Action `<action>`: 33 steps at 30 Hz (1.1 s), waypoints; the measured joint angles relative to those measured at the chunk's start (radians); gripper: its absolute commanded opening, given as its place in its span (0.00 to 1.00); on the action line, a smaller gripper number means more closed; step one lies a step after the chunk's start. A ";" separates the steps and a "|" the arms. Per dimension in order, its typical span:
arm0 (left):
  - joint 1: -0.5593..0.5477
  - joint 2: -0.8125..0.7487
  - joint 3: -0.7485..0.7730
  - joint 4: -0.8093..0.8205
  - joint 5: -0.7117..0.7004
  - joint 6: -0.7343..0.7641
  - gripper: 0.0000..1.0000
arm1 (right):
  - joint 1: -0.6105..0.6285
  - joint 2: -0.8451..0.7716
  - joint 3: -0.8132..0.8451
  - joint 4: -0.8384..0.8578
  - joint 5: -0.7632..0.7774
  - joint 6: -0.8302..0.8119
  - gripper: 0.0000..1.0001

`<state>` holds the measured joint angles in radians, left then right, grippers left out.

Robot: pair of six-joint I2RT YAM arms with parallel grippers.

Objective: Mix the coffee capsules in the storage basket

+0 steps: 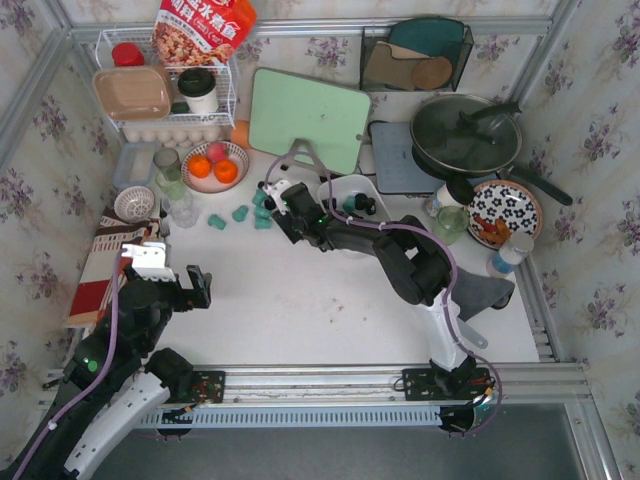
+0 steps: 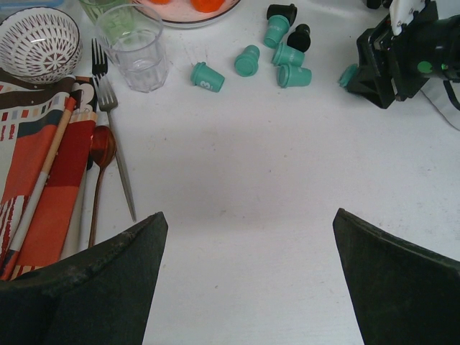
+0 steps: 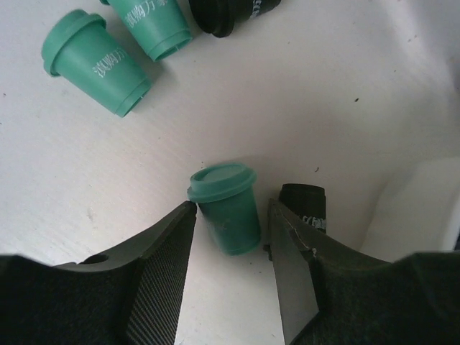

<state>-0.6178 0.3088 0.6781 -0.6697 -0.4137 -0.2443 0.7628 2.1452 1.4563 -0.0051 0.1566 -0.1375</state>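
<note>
Several teal and black coffee capsules (image 2: pixel 247 60) lie loose on the white table left of the white storage basket (image 1: pixel 336 188), and a few more capsules (image 1: pixel 356 205) sit inside it. My right gripper (image 3: pixel 231 215) is down on the table with its jaws round one upright teal capsule (image 3: pixel 226 208). The left finger meets the lid rim and a narrow gap remains at the right finger. A black capsule (image 3: pixel 305 204) lies just behind that finger. My left gripper (image 2: pixel 248 213) hangs wide open over bare table, nothing between its fingers, well short of the capsules.
A clear glass (image 2: pixel 136 47), patterned bowl (image 2: pixel 39 43), forks (image 2: pixel 108 108) and spoon on a striped cloth (image 2: pixel 43 165) line the left side. A plate of oranges (image 1: pixel 215 165), green cutting board (image 1: pixel 305 120) and lidded pan (image 1: pixel 465 135) stand behind the basket.
</note>
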 measured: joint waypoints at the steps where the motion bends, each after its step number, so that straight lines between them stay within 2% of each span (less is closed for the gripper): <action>1: 0.001 -0.001 0.000 0.000 0.000 0.000 1.00 | 0.000 0.007 0.003 0.000 0.000 -0.001 0.51; 4: 0.002 -0.003 0.000 0.000 0.000 0.000 1.00 | 0.000 0.024 0.007 -0.006 -0.003 -0.002 0.49; 10: 0.004 -0.004 0.000 0.000 0.000 0.000 1.00 | 0.000 0.035 0.012 -0.005 -0.012 -0.003 0.29; 14: 0.007 -0.004 0.000 0.000 0.000 0.000 1.00 | 0.001 0.012 -0.002 -0.016 -0.022 0.002 0.22; 23: 0.012 -0.004 0.000 0.000 0.000 0.000 1.00 | 0.001 -0.207 -0.128 0.043 0.028 0.050 0.19; 28: 0.015 -0.006 0.000 0.000 0.002 0.000 1.00 | -0.001 -0.349 -0.255 0.132 0.187 0.061 0.23; 33: 0.016 -0.007 -0.002 0.000 0.006 0.000 1.00 | -0.025 -0.413 -0.356 0.178 0.399 0.079 0.23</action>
<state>-0.6022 0.3019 0.6765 -0.6697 -0.4080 -0.2443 0.7376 1.7321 1.1004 0.1726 0.5552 -0.0589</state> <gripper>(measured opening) 0.998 0.353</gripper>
